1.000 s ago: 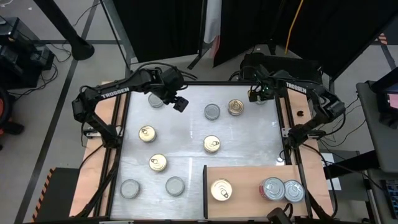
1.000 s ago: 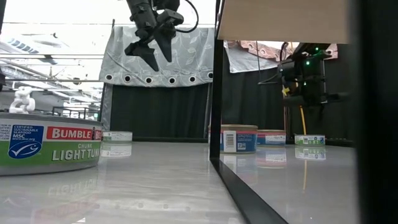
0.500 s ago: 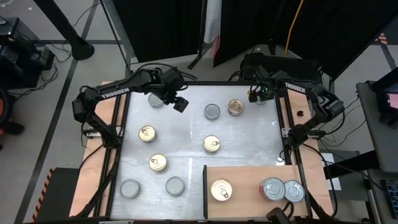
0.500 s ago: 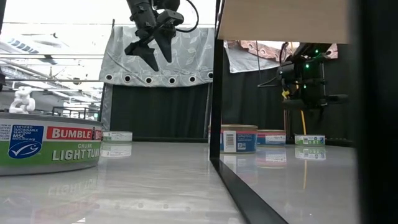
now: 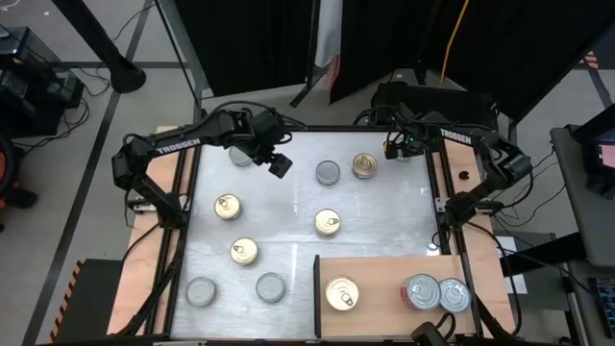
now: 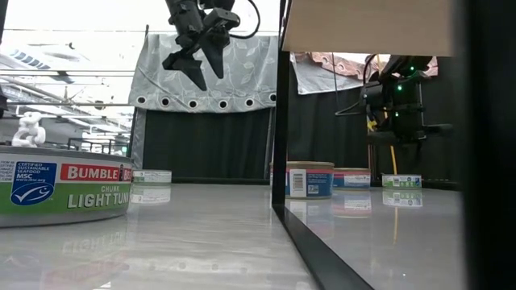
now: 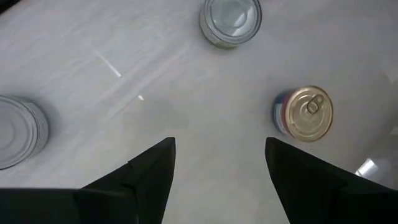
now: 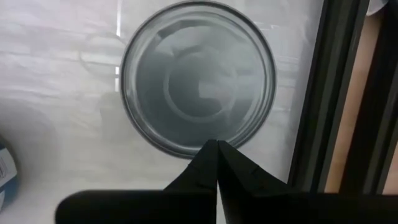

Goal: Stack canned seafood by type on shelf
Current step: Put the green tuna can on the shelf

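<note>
Canned seafood lies scattered on the white table: silver-topped tins (image 5: 328,173) (image 5: 270,286) (image 5: 201,291) and gold pull-ring tins (image 5: 364,165) (image 5: 327,222) (image 5: 228,206) (image 5: 244,252). The shelf (image 5: 384,274) at the near right bears one gold tin (image 5: 341,293) and silver tins (image 5: 421,291) (image 5: 453,294). My left gripper (image 5: 279,164) hangs open high over the far left (image 6: 205,76), with nothing between its fingers (image 7: 221,146). My right gripper (image 5: 396,149) is shut and points down above a silver tin (image 8: 198,87) in the far right corner, clear of it in the low view (image 6: 393,133).
Another silver tin (image 5: 240,155) sits partly under the left arm. A black frame rail (image 8: 323,93) runs right beside the corner tin, with a wooden side strip (image 5: 444,183) beyond it. A large tin (image 6: 64,189) stands close to the low camera. A gold pull-ring tin stands near the middle of the table.
</note>
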`<state>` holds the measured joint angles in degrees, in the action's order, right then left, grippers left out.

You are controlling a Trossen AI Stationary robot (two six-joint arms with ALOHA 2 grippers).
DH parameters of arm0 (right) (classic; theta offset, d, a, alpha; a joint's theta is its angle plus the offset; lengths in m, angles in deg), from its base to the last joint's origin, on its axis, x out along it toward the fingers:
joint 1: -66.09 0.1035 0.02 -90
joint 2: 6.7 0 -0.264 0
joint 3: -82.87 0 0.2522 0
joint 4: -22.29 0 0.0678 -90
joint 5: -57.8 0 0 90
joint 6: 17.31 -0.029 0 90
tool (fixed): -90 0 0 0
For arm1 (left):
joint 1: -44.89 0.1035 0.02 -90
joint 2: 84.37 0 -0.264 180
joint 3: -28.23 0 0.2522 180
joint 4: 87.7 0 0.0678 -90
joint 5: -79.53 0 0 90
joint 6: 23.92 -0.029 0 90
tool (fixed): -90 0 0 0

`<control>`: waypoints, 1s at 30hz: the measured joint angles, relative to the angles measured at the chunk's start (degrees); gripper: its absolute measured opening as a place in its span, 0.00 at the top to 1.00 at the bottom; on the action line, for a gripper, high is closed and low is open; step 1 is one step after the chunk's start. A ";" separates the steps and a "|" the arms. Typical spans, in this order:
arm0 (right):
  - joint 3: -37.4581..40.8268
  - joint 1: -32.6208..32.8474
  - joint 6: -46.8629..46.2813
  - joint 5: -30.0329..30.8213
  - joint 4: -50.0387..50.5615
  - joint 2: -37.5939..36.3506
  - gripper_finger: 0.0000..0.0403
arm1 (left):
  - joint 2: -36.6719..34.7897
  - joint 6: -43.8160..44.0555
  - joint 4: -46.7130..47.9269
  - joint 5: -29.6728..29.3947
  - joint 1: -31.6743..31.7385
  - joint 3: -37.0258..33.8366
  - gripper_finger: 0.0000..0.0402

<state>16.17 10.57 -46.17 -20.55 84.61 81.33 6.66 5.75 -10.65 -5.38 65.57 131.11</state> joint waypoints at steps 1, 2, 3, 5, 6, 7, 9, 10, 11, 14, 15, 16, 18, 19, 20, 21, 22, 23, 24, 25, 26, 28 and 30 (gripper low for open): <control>0.00 0.00 -0.08 0.00 0.00 0.00 1.00 | 0.00 0.00 0.00 0.02 -0.16 0.00 0.38; 0.00 0.00 -0.24 0.01 0.03 0.00 1.00 | 0.00 0.00 0.01 0.02 -0.26 0.00 0.38; 0.00 0.00 -0.32 0.01 0.09 0.00 1.00 | 0.00 0.00 0.04 0.02 -0.46 0.00 0.38; 0.00 0.00 -0.45 0.01 0.62 0.00 1.00 | 0.00 0.00 0.07 0.02 -0.85 0.00 0.38; 0.04 0.00 -0.41 0.03 0.75 0.00 1.00 | 0.00 0.00 0.09 0.02 -1.01 0.00 0.38; 0.24 0.00 -0.37 0.16 0.58 -0.02 1.00 | 0.00 0.00 0.11 0.00 -1.18 0.00 0.38; 1.09 0.01 -0.37 0.27 0.38 -0.04 1.00 | 0.00 0.00 0.11 -0.02 -1.49 0.00 0.38; 1.48 0.12 -0.35 0.37 0.13 -0.04 1.00 | 0.00 -0.02 0.13 -0.24 -1.72 0.00 0.38; 1.76 0.34 -0.35 0.48 -0.30 -0.12 1.00 | 0.00 -0.01 0.14 -0.64 -1.90 0.00 0.38; 2.71 0.81 -0.48 1.11 -1.14 -0.29 1.00 | 0.00 -0.03 0.17 -0.88 -2.19 0.00 0.38; 2.89 0.97 -0.48 1.19 -1.19 -0.33 1.00 | 0.00 -0.03 0.18 -0.90 -2.27 0.00 0.38; 2.93 1.07 -0.50 1.17 -0.99 -0.31 1.00 | 0.00 -0.05 0.20 -0.93 -2.37 0.00 0.38; 3.05 1.24 -0.50 0.75 -0.38 -0.24 1.00 | 0.00 -0.11 0.20 -1.03 -2.40 0.00 0.38; 3.20 1.27 -0.50 0.13 -0.26 -0.08 1.00 | 0.00 -0.11 0.21 -1.03 -2.40 0.00 0.38; 3.30 1.27 -0.48 -0.24 -0.01 0.11 1.00 | 0.00 -0.13 0.20 -1.05 -2.40 0.00 0.38; 3.30 1.27 -0.48 -0.30 0.40 0.15 1.00 | 0.00 -0.13 0.21 -1.05 -2.41 0.00 0.38; 3.30 1.27 -0.48 -0.30 0.61 0.04 1.00 | 0.00 -0.13 0.22 -1.05 -2.43 0.00 0.38; 3.24 1.29 -0.48 -0.19 0.58 -0.04 1.00 | 0.00 -0.14 0.22 -1.05 -2.44 0.00 0.38; 3.21 1.41 -0.48 -0.17 0.63 -0.04 1.00 | 0.00 -0.26 0.22 -1.05 -2.44 0.00 0.38; 3.21 1.64 -0.49 -0.18 1.04 -0.02 1.00 | 0.00 -0.46 0.22 -1.05 -2.44 0.00 0.38; 3.21 1.90 -0.50 -0.10 1.68 0.00 1.00 | 0.00 -0.50 0.22 -1.05 -2.44 0.00 0.38; 3.31 2.57 -0.50 -0.03 2.54 0.00 1.00 | 0.00 -0.56 0.22 -1.07 -2.44 0.00 0.38; 4.25 3.30 -0.88 0.06 2.27 -0.02 1.00 | 0.00 -1.20 0.22 -1.25 -2.44 0.00 0.38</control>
<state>20.41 13.86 -47.05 -20.50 86.88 81.31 6.66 4.55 -10.43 -6.63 63.13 131.11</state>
